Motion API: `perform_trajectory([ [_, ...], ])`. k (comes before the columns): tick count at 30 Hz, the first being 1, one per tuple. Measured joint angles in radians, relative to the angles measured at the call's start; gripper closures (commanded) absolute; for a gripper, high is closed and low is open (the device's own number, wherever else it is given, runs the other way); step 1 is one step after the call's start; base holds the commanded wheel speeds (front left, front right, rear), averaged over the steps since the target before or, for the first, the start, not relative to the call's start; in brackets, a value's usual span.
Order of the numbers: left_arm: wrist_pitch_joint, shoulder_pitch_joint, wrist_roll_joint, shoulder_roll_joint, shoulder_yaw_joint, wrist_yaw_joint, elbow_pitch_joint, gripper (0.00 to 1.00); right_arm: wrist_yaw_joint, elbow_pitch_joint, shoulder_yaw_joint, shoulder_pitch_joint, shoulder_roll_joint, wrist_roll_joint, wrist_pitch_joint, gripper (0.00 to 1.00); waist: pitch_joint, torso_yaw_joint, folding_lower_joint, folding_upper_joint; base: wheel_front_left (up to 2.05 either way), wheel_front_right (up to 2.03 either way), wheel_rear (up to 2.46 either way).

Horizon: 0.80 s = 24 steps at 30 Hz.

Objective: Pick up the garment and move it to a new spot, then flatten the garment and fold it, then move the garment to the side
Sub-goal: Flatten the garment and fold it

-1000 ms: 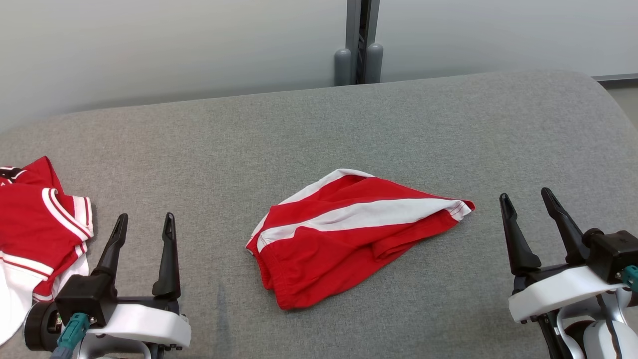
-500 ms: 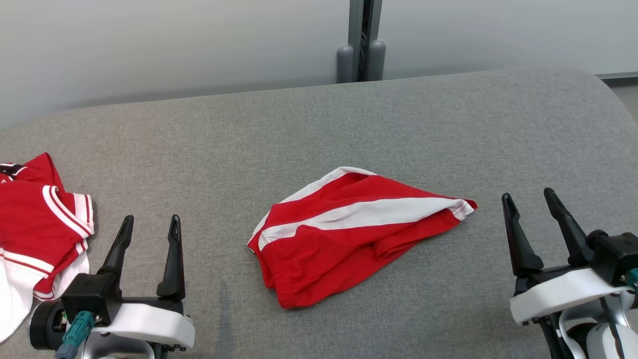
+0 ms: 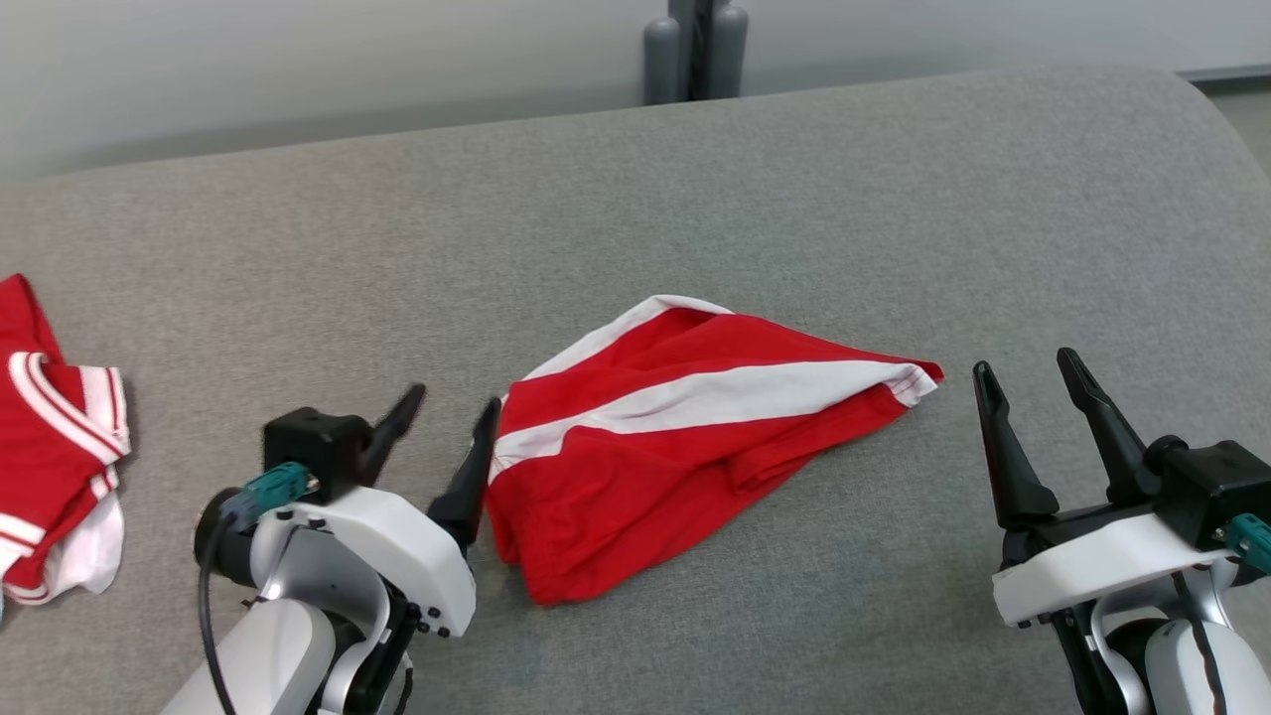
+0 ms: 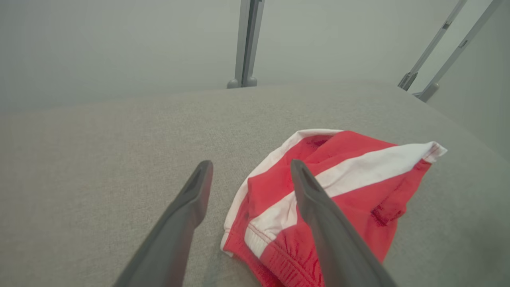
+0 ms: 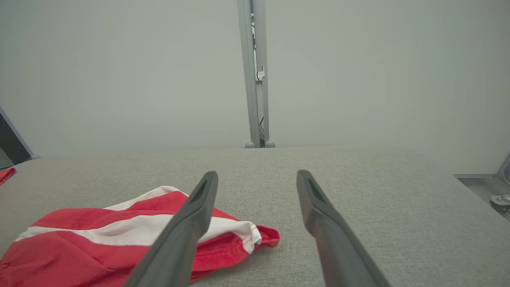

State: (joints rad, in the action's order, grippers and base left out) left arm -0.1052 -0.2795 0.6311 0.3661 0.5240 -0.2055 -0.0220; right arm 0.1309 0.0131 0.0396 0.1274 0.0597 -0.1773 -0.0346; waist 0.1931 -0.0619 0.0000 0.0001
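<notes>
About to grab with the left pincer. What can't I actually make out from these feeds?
- Contact: whether the left pincer touches the red garment. In the head view one finger overlaps the hem; in the left wrist view a finger covers the cloth.
- Red garment's layers and openings: its own bunched folds hide them in all three views.
- Second garment: cut off by the head view's left edge, so its type is unclear.

The right end effector (image 5: 257, 175) holds its two dark fingers spread wide above the grey surface (image 5: 378, 191). A crumpled red garment (image 5: 99, 239) with a white stripe lies at lower left, partly behind one finger. A grey post (image 5: 255, 79) stands beyond the surface's far edge.
</notes>
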Motion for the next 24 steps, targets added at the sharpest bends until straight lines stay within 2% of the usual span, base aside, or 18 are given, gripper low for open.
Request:
perform_trajectory([
  [5, -0.067, -0.021, 0.038, -0.01, 0.024, 0.028, -0.075, 0.0, 0.0, -0.021, 0.009, 0.008, -0.002, -0.008, -0.015, 0.0, 0.028, -0.033, 0.0, 0.0, 0.0, 0.0, 0.0],
  [11, -0.084, -0.022, 0.049, -0.012, 0.03, 0.03, -0.105, 0.01, 0.0, -0.036, 0.004, 0.016, -0.004, -0.012, -0.027, 0.0, 0.051, -0.055, 0.0, 0.0, 0.0, 0.0, 0.0],
  [12, -0.086, -0.021, 0.054, -0.013, 0.03, 0.03, -0.105, 0.37, 0.0, -0.038, 0.004, 0.017, -0.004, -0.013, -0.028, 0.0, 0.054, -0.058, 0.0, 0.0, 0.0, 0.0, 0.0],
  [13, -0.09, -0.021, 0.06, -0.014, 0.03, 0.03, -0.103, 0.58, 0.0, -0.039, 0.003, 0.018, -0.004, -0.013, -0.031, 0.0, 0.057, -0.059, 0.0, 0.0, 0.0, 0.0, 0.0],
  [14, -0.096, -0.019, 0.065, -0.014, 0.03, 0.032, -0.101, 0.84, 0.0, -0.04, 0.002, 0.019, -0.005, -0.014, -0.035, 0.0, 0.06, -0.06, 0.0, 0.0, 0.0, 0.0, 0.0],
  [15, -0.096, -0.016, 0.067, -0.014, 0.03, 0.033, -0.098, 0.84, 0.0, -0.043, 0.001, 0.021, -0.005, -0.015, -0.036, 0.0, 0.062, -0.06, 0.0, 0.0, 0.0, 0.0, 0.0],
  [16, -0.096, -0.014, 0.067, -0.013, 0.03, 0.033, -0.095, 1.0, 0.0, -0.044, -0.001, 0.024, -0.005, -0.015, -0.036, 0.0, 0.063, -0.06, 0.0, 0.0, 0.0, 0.0, 0.0],
  [24, -0.104, -0.009, 0.065, -0.003, 0.037, 0.028, -0.081, 1.0, 0.0, -0.057, -0.017, 0.066, 0.004, -0.015, -0.037, 0.0, 0.073, -0.048, 0.0, 0.0, 0.0, 0.0, 0.0],
])
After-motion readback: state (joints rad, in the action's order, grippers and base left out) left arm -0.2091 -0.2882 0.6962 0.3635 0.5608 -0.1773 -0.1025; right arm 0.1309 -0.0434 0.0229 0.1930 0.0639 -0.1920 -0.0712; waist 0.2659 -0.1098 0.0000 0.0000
